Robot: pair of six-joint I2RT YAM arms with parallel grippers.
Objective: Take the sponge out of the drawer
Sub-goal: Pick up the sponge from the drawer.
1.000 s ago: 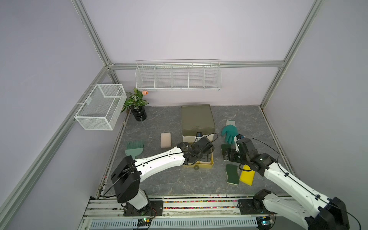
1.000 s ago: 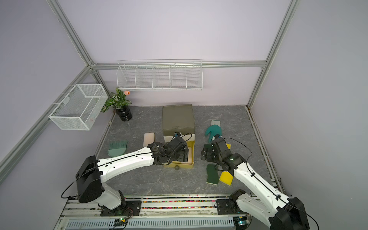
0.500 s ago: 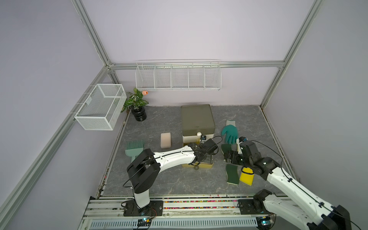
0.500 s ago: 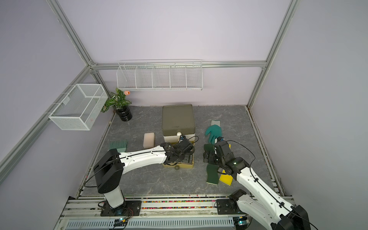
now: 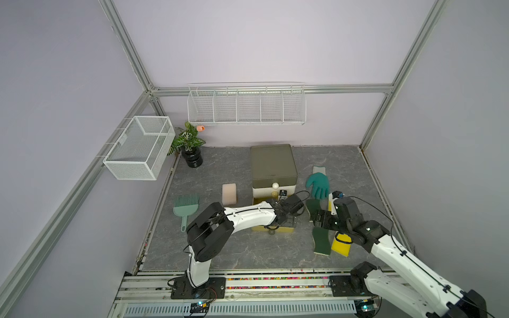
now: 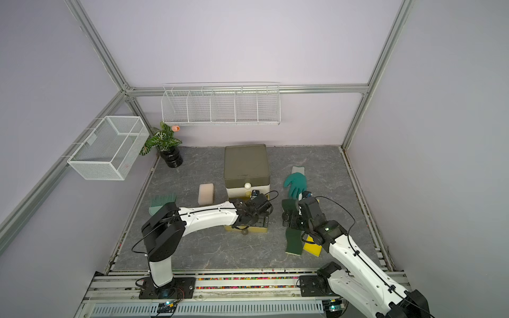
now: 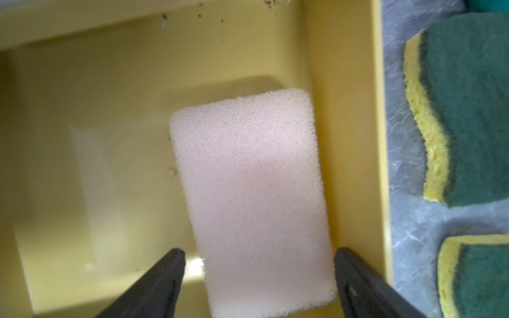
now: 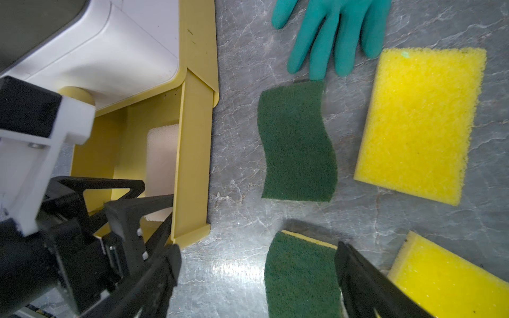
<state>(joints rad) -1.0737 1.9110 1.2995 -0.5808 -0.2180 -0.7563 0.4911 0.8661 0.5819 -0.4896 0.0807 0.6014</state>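
A pale pink sponge (image 7: 250, 192) lies flat in the pulled-out yellow drawer (image 7: 347, 110), against one side wall. My left gripper (image 7: 259, 252) hangs open inside the drawer, one finger on each side of the sponge's near end, with small gaps to it. The right wrist view shows the same sponge (image 8: 161, 157) behind the drawer wall (image 8: 192, 154). My right gripper (image 8: 257, 253) is open above the floor beside the drawer, partly over a green scouring pad (image 8: 300, 278), holding nothing. In both top views the left gripper (image 5: 287, 217) (image 6: 261, 217) covers the sponge.
The drawer belongs to a small cabinet with an olive top (image 5: 274, 168). Right of it lie a teal glove (image 5: 318, 184), green pads (image 8: 298, 143) and yellow sponges (image 8: 418, 124). Another pink sponge (image 5: 229, 193) and a green brush (image 5: 186, 205) lie to the left, a potted plant (image 5: 190, 143) at the back.
The left arm's elbow has swung to the right and its gripper has shifted slightly right and lower into the drawer. The right gripper has drawn back a little toward the front. Both have stayed open.
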